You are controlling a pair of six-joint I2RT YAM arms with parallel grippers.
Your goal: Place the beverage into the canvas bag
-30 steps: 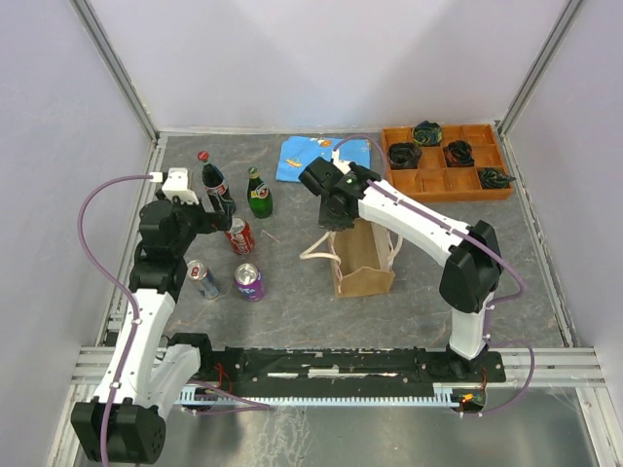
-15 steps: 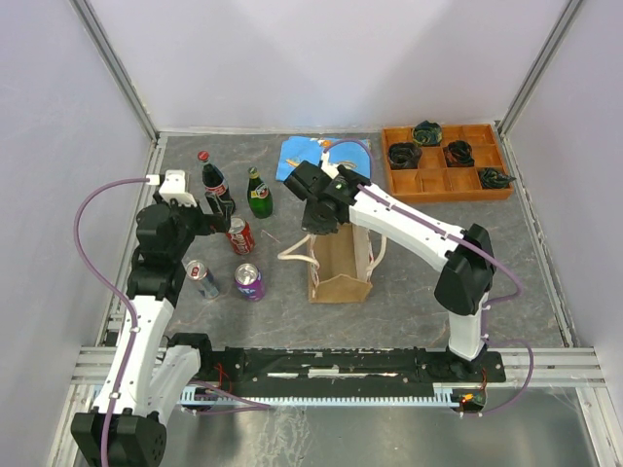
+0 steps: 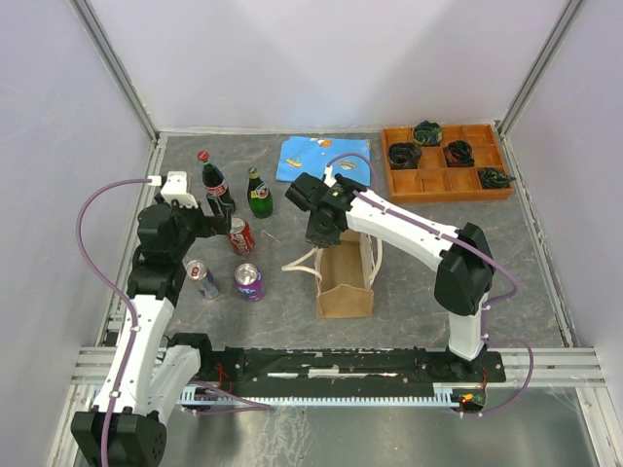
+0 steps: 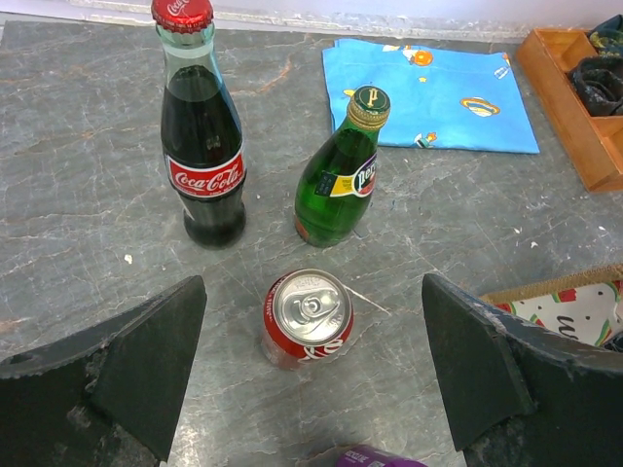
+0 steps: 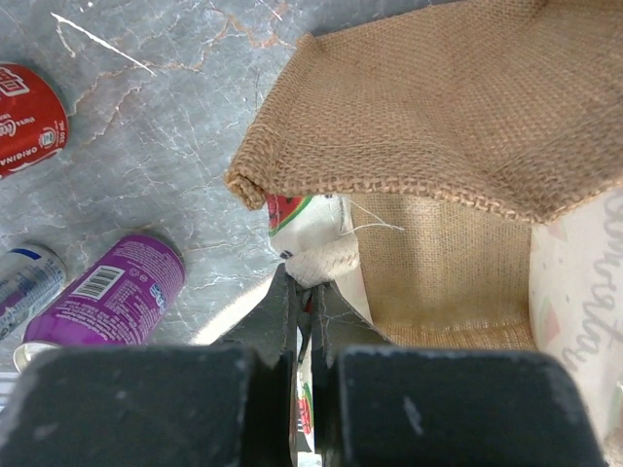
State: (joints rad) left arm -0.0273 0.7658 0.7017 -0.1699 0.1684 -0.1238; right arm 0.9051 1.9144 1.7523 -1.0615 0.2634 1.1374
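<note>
The canvas bag (image 3: 345, 282) stands open-mouthed at mid-table, its burlap wall (image 5: 438, 126) filling the right wrist view. My right gripper (image 5: 311, 284) is shut on the bag's printed side by a white rope handle; from above, this gripper (image 3: 321, 233) sits over the bag's far left corner. Several beverages stand left of the bag: a cola bottle (image 3: 214, 183), a green bottle (image 3: 258, 193), a red can (image 3: 239, 235), a silver can (image 3: 202, 279) and a purple can (image 3: 249, 281). My left gripper (image 4: 311, 365) hangs open over the red can (image 4: 308, 316), touching nothing.
A blue printed cloth (image 3: 323, 159) lies at the back. An orange compartment tray (image 3: 443, 194) with dark coiled items sits at the back right. White walls and metal posts enclose the table. The bag's corner (image 4: 569, 302) shows at the right of the left wrist view.
My right gripper has dragged the bag left and then toward the near edge, turning it. The left arm has barely moved and stays open.
</note>
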